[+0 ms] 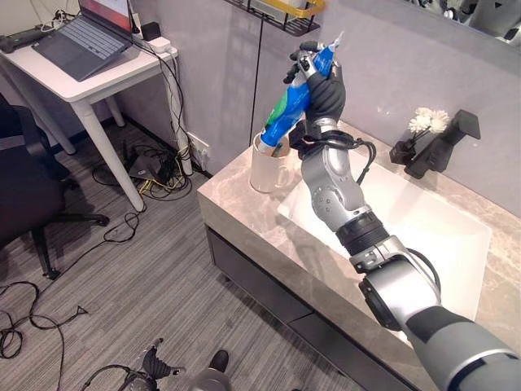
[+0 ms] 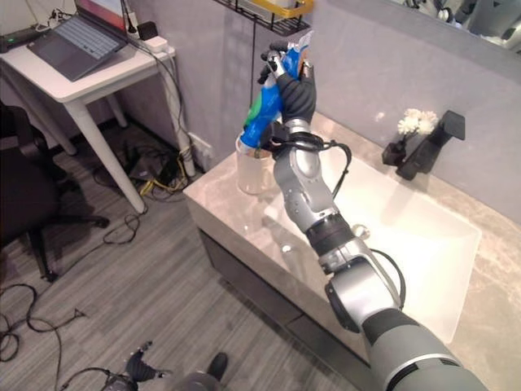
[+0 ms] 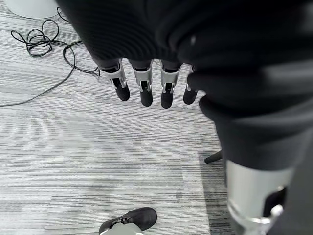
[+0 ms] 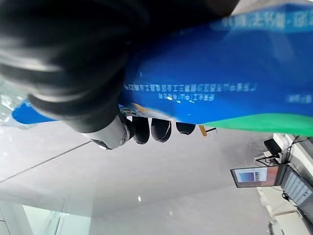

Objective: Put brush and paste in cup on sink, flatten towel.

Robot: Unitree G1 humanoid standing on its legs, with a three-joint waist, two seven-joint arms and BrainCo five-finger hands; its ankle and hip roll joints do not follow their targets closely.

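The robot's left hand hangs low over the grey striped carpet, its silver dark-tipped fingers straight, relaxed and holding nothing. Farther off, above the corner of the beige marble sink counter, the right hand has its fingers curled round a blue and green toothpaste tube, held tilted with its lower end just over the mouth of a white ceramic mug. Small white print runs along the tube in the right wrist view, too fine to read; past the white basin stands a black tap beside a small white flower.

Even, bright indoor light (soft glare on the countertop), close-up wrist blur.
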